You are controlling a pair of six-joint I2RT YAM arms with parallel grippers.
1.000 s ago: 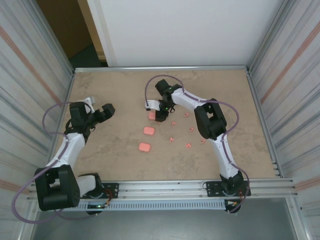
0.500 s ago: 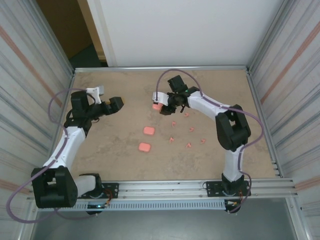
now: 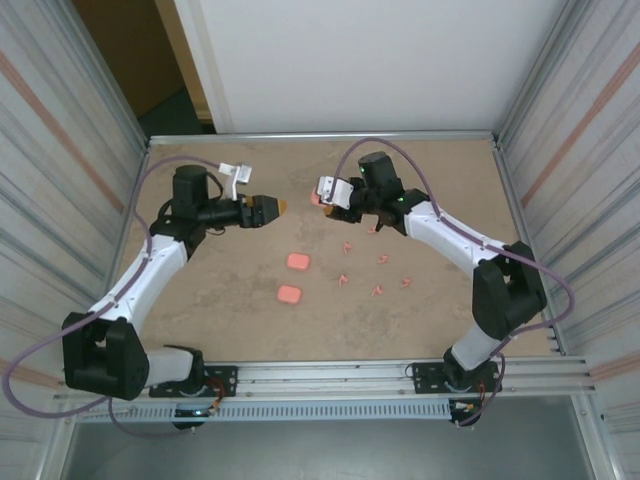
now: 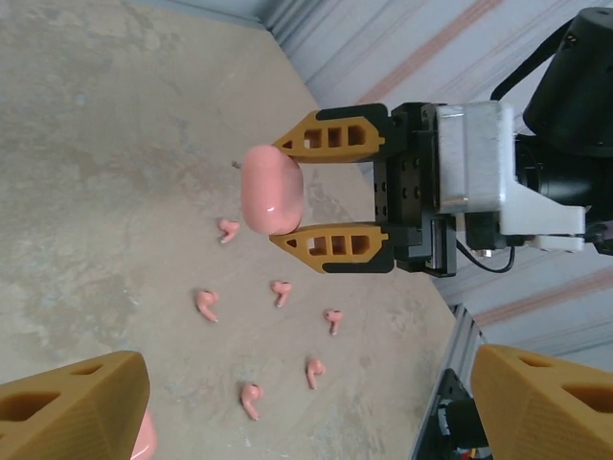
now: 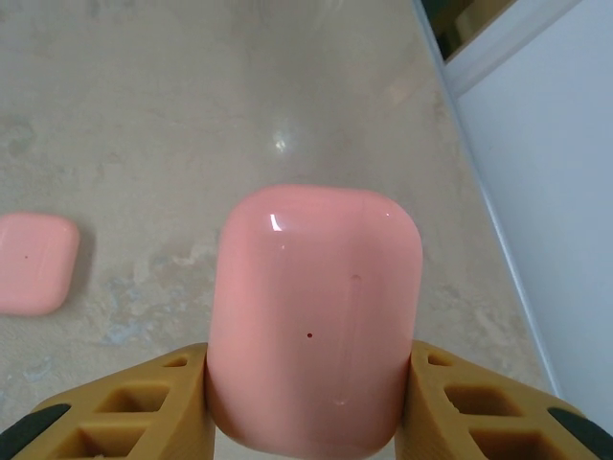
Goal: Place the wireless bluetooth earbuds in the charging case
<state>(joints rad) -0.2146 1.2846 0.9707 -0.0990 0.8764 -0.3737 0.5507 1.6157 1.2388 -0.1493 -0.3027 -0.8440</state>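
Top external view: nearest, six earbuds (image 3: pixel 383 260) lie loose on the counter (image 3: pixel 220 290). Beyond, the right gripper (image 3: pixel 320 197) has lifted a pink case (image 5: pixel 316 316), fingers clamped on it. The left gripper (image 3: pixel 278 207), fingers spread and empty, has swung in, likely to open it.

Your left arm (image 3: pixel 150 270) rises from its base along the left side of the desk (image 3: pixel 200 300), elbow out. Its forearm lies level and points right, toward the middle. Your left pincer (image 3: pixel 264 210) has its jaws wide apart with nothing between them; in its wrist view the two orange fingers (image 4: pixel 72 407) sit at the bottom corners. Your right arm (image 3: pixel 450 235) runs from its base up the right side, then slants left across the far half of the desk. Your right pincer (image 3: pixel 322 194) points left and faces the left one across a gap. It hangs above the desk, jaws clamped on a case (image 5: pixel 316 316), one finger on each side.
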